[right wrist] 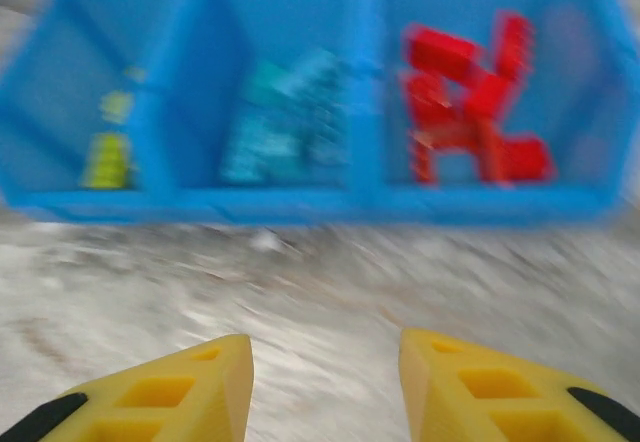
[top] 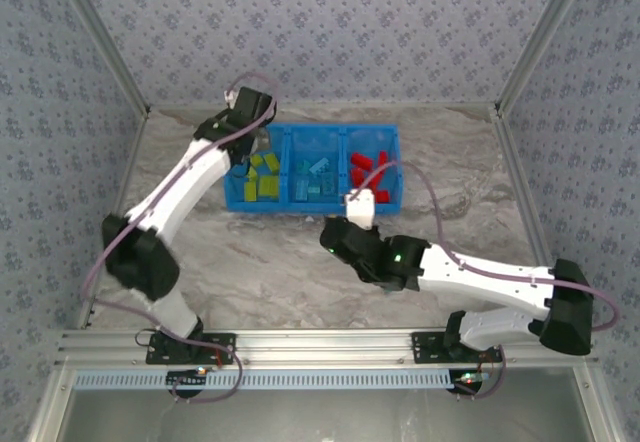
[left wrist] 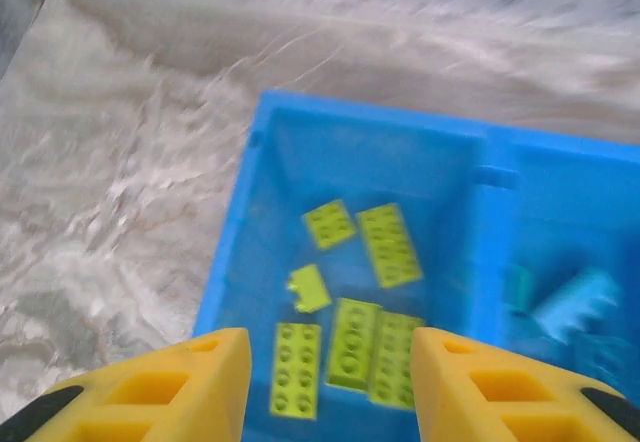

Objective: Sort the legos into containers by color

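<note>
At upper centre of the top view, the blue bin sits on the marble bench. Left compartment: yellow-green legos, with the left gripper hovering above them, jaws parted, empty. Middle compartment: light blue legos. Right compartment: red legos. The right gripper is just below that end of the bin in frame, over bare bench, jaws parted, nothing held.
</note>
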